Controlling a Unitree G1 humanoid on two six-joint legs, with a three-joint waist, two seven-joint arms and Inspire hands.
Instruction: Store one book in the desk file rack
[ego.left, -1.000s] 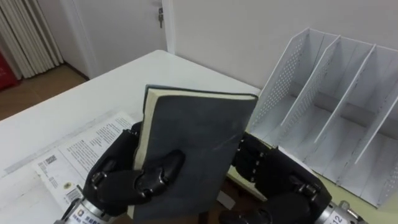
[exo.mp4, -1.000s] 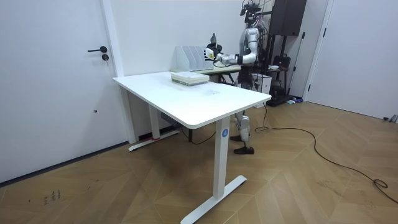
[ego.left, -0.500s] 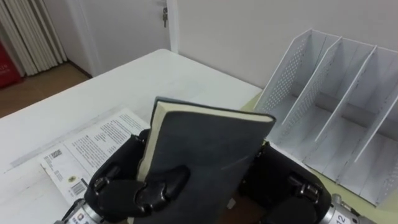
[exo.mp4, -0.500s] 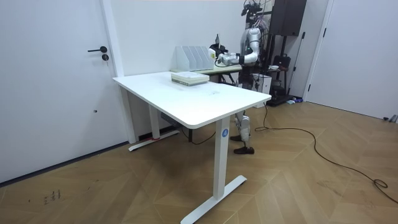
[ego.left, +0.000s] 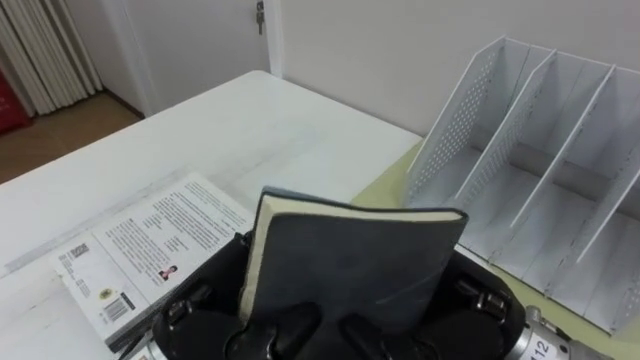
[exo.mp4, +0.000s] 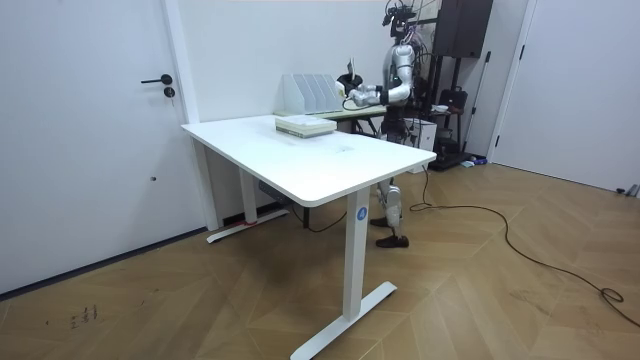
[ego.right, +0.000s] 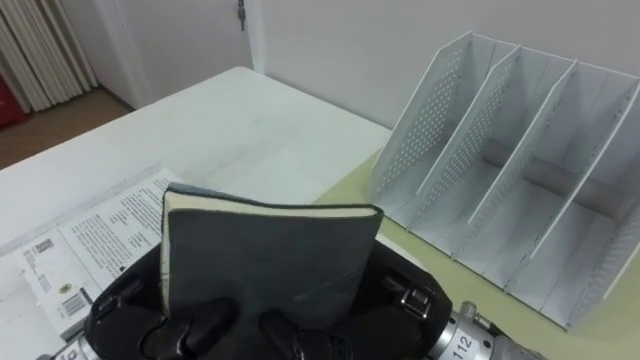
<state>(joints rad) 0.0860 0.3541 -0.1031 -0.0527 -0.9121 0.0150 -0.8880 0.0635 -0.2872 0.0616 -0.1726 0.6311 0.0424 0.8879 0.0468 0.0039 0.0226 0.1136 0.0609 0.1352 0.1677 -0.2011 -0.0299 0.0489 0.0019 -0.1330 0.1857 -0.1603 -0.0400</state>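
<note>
On the left of the white desk top (ego.left: 250, 130) a white printed paperback (ego.left: 150, 245) lies flat. Just right of it, at the near edge of the eye views, the left hand (ego.left: 195, 318) and the right hand (ego.left: 482, 300) clamp a dark grey hardback book (ego.left: 350, 270) between them. Their dark fingers curl over the foot of its front cover. The book stands upright, with cream page edges showing at its left and top. Over the last second it has sunk lower in the eye views and slid to the right. The room view shows it still held at about the same height in front of the robot's chest. Far right stands the white perforated metal file rack (ego.left: 520, 150), its slanted compartments empty, beside a pale green surface (ego.left: 385, 185). Book and rack are apart, so nothing is stored yet. The hold looks like preparation for carrying the book right and forward into a compartment, and it will probably need turning to run along the dividers.
</note>
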